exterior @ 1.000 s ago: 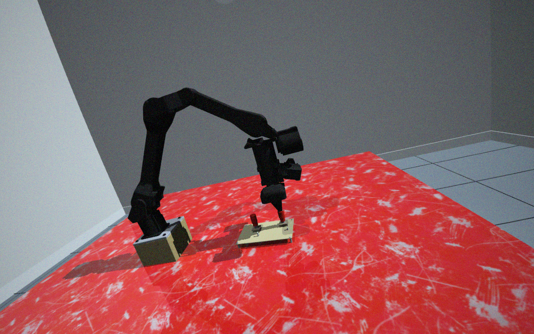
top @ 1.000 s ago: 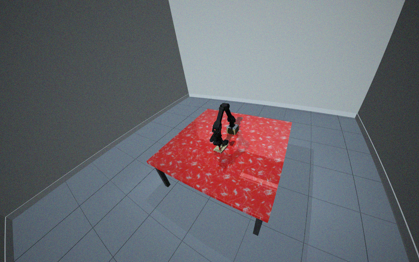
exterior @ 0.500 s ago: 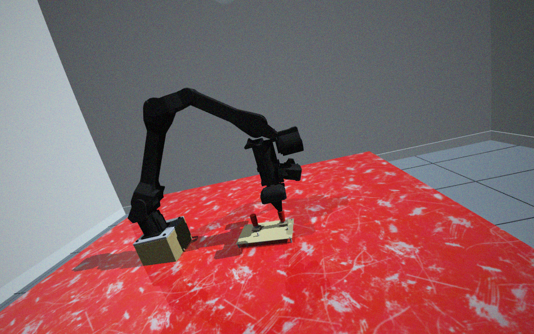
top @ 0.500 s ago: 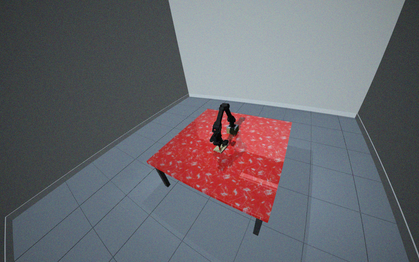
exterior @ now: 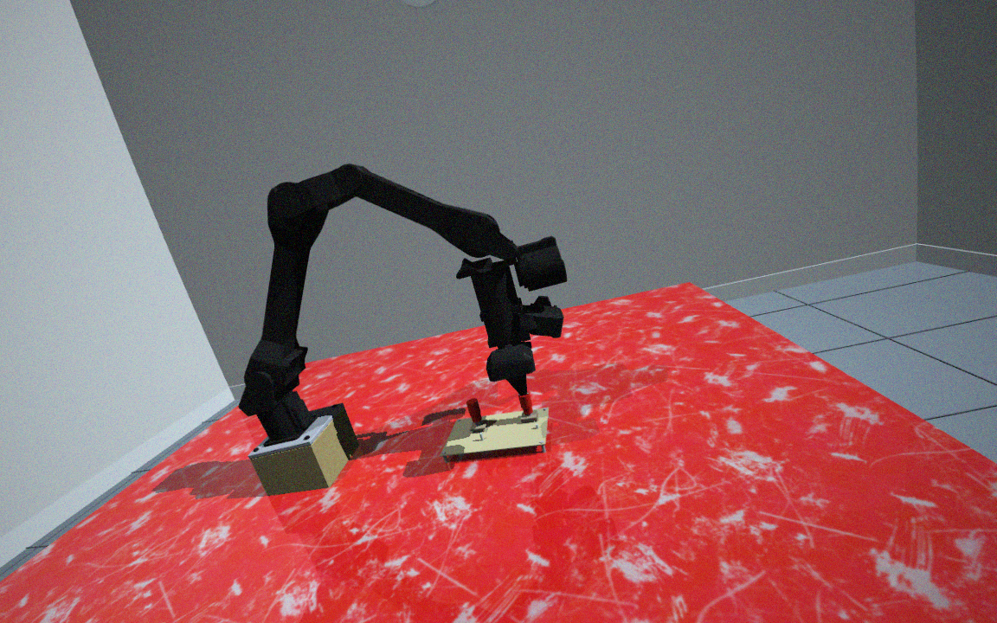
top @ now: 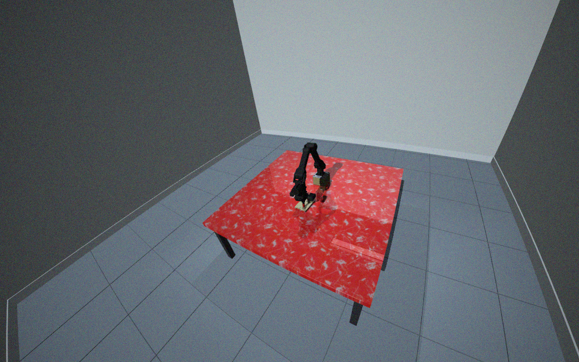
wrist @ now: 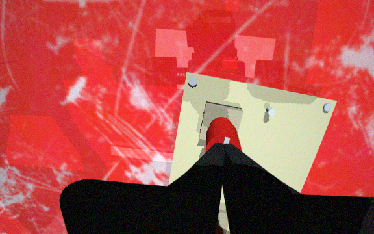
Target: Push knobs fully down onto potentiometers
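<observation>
The cream circuit board (top: 300, 207) (exterior: 498, 443) (wrist: 271, 159) stands on short legs. One red knob (exterior: 527, 406) (wrist: 221, 128) stands over its grey potentiometer (exterior: 530, 420) (wrist: 221, 108) near the board end farther from the arm's base. My gripper (exterior: 524, 393) (wrist: 222, 151) is shut with nothing between the fingers, and its tips are at this knob's top, appearing to touch it. The other red knob (exterior: 474, 411) stands upright nearer the base, away from the fingers; only a sliver of it shows in the wrist view. Whether either knob sits fully against its potentiometer is too small to tell.
The arm's base sits on a box (top: 321, 180) (exterior: 300, 465) beside the board on the red patterned table (top: 282, 243) (exterior: 719, 542). A small pale post (wrist: 270, 111) rises from the board, and screw heads (wrist: 192, 81) (wrist: 327, 107) mark its corners.
</observation>
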Robot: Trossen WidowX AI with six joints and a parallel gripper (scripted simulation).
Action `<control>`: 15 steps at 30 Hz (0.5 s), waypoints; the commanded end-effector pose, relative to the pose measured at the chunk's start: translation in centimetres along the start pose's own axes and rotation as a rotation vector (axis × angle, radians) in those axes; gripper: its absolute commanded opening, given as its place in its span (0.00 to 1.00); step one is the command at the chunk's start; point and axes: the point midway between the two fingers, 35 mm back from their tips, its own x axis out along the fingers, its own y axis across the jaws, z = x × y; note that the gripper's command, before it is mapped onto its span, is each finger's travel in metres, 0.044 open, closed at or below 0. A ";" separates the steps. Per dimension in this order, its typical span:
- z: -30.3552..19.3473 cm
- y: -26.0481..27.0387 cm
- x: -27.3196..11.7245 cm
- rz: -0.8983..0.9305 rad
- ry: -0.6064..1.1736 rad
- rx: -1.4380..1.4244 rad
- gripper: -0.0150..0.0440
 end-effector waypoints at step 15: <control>0.2 0.0 -0.3 -0.003 0.008 -0.004 0.25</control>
